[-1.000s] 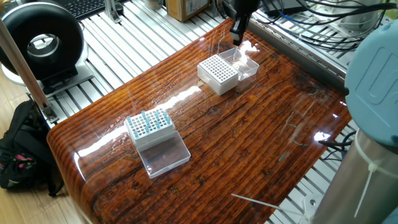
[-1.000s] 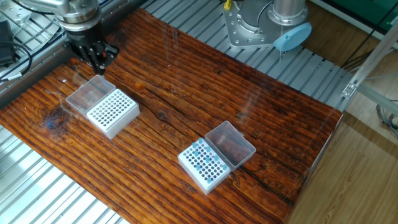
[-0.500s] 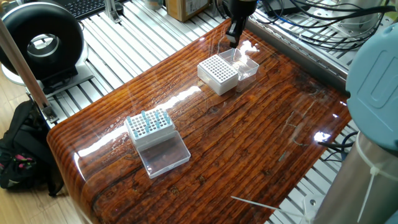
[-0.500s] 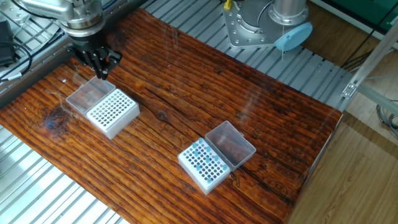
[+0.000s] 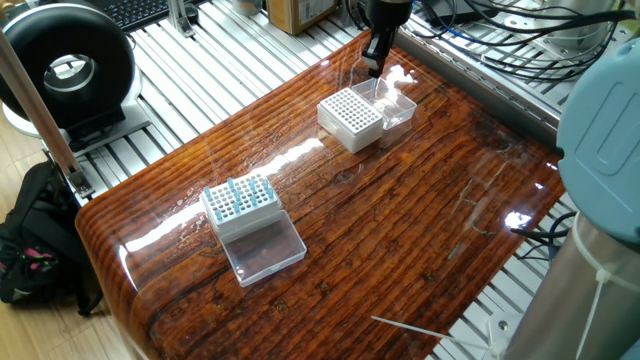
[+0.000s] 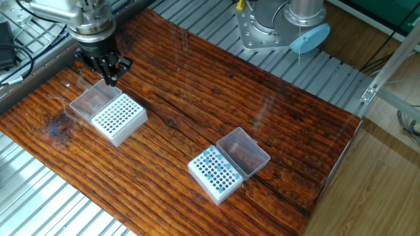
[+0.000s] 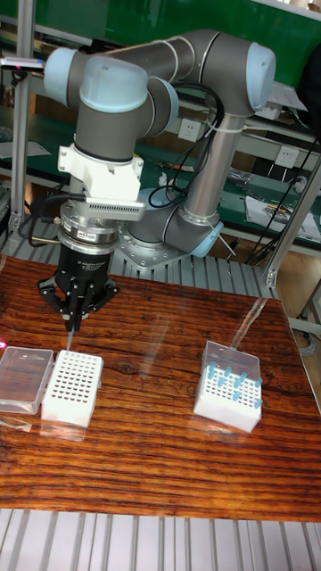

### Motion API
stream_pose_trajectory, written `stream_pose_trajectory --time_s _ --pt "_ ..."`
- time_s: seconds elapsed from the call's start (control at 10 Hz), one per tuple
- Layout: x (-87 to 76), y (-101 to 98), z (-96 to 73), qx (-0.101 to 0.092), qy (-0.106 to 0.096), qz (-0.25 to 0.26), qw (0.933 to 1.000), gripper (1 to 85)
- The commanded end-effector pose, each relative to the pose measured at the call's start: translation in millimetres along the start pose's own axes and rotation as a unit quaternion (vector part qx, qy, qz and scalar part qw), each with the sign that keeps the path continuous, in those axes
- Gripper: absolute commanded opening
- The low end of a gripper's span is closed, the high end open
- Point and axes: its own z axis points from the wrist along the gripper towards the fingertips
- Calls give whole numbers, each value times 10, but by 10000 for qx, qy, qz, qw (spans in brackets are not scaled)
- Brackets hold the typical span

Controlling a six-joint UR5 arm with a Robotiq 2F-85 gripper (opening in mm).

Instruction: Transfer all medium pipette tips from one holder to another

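One fixed view: hand [image 5: 374, 62] hovering above empty holder [image 5: 351, 117] at surface's far edge. Other fixed view: medium pipette tips [image 6: 211, 162] sitting in opposite holder [image 6: 214, 175]. Tall fixed view: hand seemingly gripping a thin tip [image 7: 69, 341], though uncertain; line up over one hole, lower straight

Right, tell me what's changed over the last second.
Only the pincer moved: it drifted a little sideways above the clear lid of the white holder, toward the table's middle. In the tall fixed view something thin hangs from it. The holder with the medium pipette tips stayed put.
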Motion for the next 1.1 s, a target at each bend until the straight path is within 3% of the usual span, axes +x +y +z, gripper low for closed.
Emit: stream_pose_trajectory --time_s 0.0,1.0 --pt "41 20 62 7 -15 26 10000 63" --pt "87 36 131 24 -17 41 10000 63"
